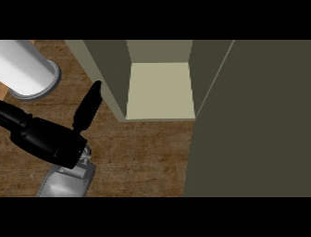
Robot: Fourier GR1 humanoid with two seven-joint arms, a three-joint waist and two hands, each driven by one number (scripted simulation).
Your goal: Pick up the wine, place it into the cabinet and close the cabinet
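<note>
My left hand (39, 134) is dark and glossy. It lies tilted, with its fingers running to the view's left edge. One black finger sticks straight up beside the cabinet's left wall. My grey left forearm (66, 181) comes in from the lower edge. The cabinet (159, 90) stands open at the centre, with a pale bare shelf inside. Its dark olive door (261, 125) is swung open and fills the right side. The hand is left of the opening, outside it. My right hand does not show.
A wide white cylinder with a grey rim (18, 69) fills the upper left, just above my left hand's fingers. The brown wooden counter (141, 152) shows below the cabinet and left of the door.
</note>
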